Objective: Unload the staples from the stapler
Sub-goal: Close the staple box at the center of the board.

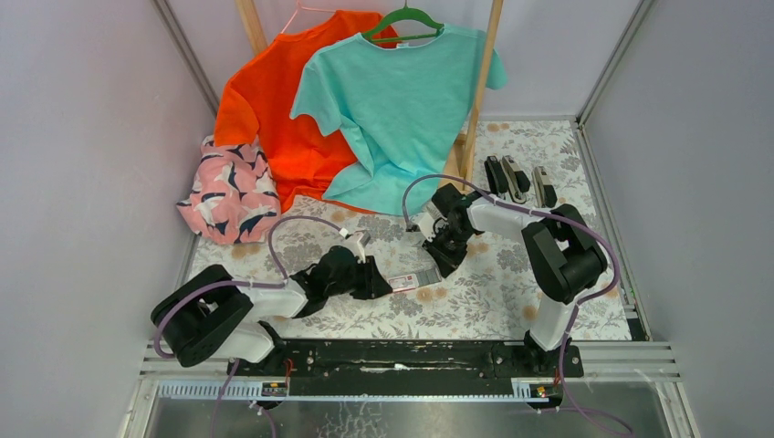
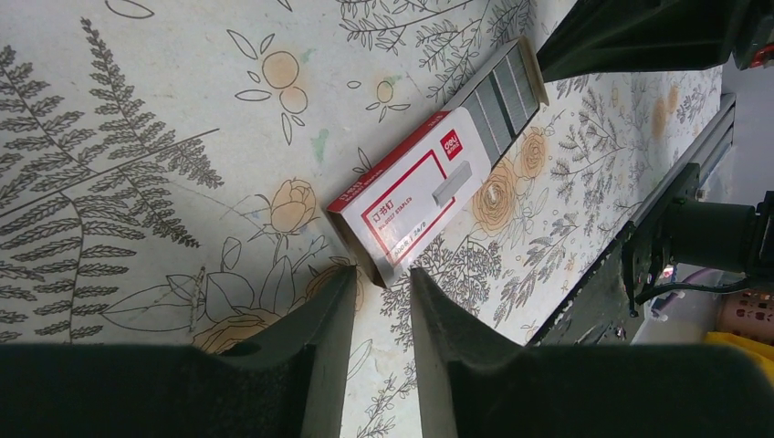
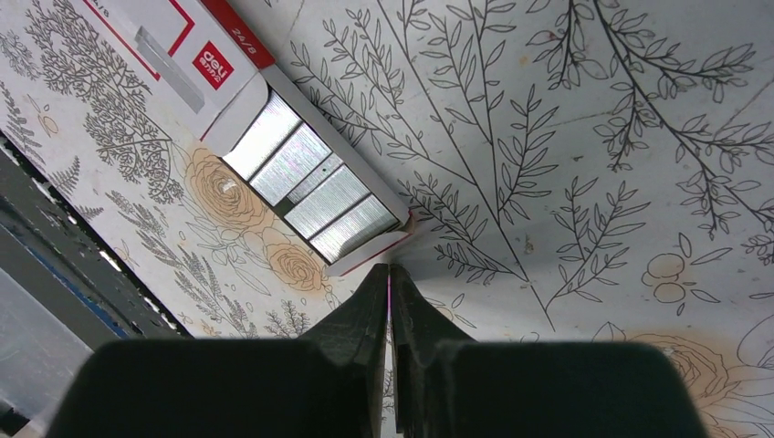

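Shirts [image 1: 402, 109] hang behind the flowery worktop [image 1: 511, 292]. Near the middle of its near edge, the left claw [image 2: 381, 274], a little spread and empty, sits just beside the box [image 2: 411, 205]. Shiny staples [image 3: 310, 187] fill its open tray. The right claw [image 3: 390, 274], pressed together, is at the tray's end. The staplers [image 1: 516, 180] lie near the far right corner. I think it is best to hold the box still.
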`<state>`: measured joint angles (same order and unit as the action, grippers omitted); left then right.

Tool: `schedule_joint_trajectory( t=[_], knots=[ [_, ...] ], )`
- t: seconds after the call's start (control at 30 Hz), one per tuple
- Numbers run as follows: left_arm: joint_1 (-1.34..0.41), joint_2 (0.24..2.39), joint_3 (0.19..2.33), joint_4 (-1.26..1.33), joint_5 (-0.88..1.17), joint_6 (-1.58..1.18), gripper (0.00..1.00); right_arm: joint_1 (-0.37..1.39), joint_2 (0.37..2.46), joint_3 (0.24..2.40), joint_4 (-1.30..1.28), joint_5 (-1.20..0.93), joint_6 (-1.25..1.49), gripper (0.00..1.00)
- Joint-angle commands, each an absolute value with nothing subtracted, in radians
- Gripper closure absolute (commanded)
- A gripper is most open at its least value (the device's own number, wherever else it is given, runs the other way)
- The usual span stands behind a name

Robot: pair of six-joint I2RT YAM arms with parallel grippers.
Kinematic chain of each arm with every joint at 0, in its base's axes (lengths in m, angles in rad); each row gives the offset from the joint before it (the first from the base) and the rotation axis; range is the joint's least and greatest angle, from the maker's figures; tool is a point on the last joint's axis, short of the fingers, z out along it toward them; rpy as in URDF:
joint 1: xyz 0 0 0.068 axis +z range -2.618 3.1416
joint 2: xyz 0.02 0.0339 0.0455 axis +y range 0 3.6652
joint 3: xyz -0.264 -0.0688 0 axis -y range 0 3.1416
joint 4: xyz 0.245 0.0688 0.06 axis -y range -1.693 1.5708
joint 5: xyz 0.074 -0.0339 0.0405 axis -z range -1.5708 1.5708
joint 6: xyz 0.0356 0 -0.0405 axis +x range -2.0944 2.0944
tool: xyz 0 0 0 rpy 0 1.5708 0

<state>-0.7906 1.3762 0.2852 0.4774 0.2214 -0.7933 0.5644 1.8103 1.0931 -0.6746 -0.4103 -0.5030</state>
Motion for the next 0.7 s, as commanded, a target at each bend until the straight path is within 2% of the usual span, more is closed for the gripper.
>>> schedule_joint_trajectory(
  t=[0.0,0.67],
  knots=[
    [-0.797,1.395,0.311,0.518,0.239,-0.795,0.65,0.578,1.816,1.126,-0.696,-0.436,-0.493,0.9],
    [-0.803,1.433,0.324,0.542,0.257,-0.8,0.7,0.586,1.816,1.131,-0.703,-0.479,-0.494,0.9]
  ],
)
